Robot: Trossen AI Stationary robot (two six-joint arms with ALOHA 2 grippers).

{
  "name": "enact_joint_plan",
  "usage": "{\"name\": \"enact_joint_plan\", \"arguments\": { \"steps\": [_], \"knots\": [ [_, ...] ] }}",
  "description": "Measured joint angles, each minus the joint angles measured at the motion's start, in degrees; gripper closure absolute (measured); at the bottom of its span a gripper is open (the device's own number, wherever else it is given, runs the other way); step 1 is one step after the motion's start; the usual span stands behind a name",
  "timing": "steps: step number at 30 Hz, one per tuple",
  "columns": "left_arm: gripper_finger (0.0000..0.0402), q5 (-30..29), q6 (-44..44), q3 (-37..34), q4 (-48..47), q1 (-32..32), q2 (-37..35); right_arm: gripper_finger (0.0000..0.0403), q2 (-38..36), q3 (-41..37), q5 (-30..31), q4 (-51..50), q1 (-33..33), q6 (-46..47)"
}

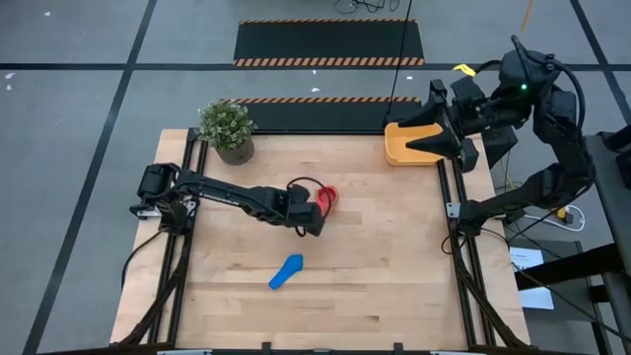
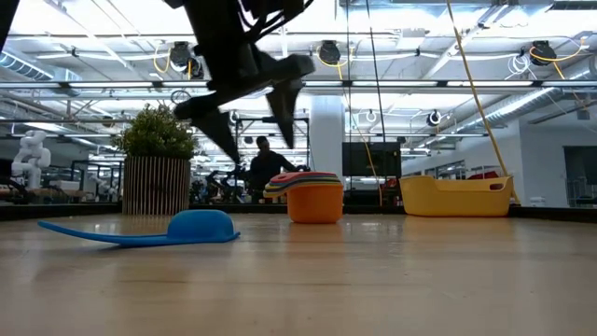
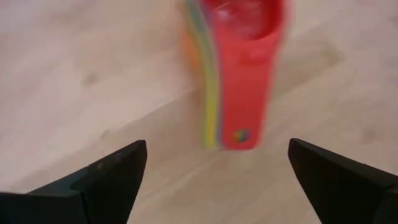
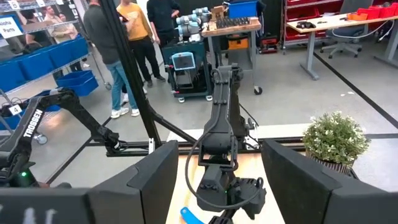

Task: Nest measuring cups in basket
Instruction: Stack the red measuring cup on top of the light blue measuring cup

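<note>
Tabletop mid-left: left gripper (image 1: 320, 202), fingers spread, should centre over the stack (image 1: 328, 195) before closing; right gripper (image 1: 449, 138) open, waiting over the basket (image 1: 399, 150)

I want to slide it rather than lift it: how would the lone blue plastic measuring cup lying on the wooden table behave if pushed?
The blue plastic measuring cup lies bowl-down with its flat handle along the wooden table, so it would probably slide rather than roll. Being small, thin plastic, it is likely light and may spin if nudged at the handle. It looks stiff, not floppy.

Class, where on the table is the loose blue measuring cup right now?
In the high view, the blue measuring cup lies alone near the table's front middle, apart from the left gripper and the stacked cups.
</note>
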Motion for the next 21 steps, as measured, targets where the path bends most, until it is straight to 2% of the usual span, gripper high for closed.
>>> {"name": "enact_joint_plan", "arguments": {
  "steps": [3, 8, 14, 21],
  "knots": [
    [0.0029, 0.2, -3.5, 0.0, -2.2, 0.0, 0.0, 0.0177, 0.5, 0.0, 0.0, 0.0, 0.0, 0.0],
    [0.0038, 0.2, 0.0, 0.0, -0.2, -0.2, 0.0, 0.0177, 1.2, 0.0, 0.0, 0.1, 0.0, 0.4],
    [0.0021, -1.0, 0.8, 0.0, 0.0, 0.0, 1.4, 0.0177, 2.6, 0.0, -0.2, 2.6, 0.0, 0.4],
    [0.0005, -0.7, 1.1, 0.0, 6.1, 0.3, 4.9, 0.0177, 3.3, 0.0, -0.3, 6.5, 0.0, 3.6]
  ]
}}
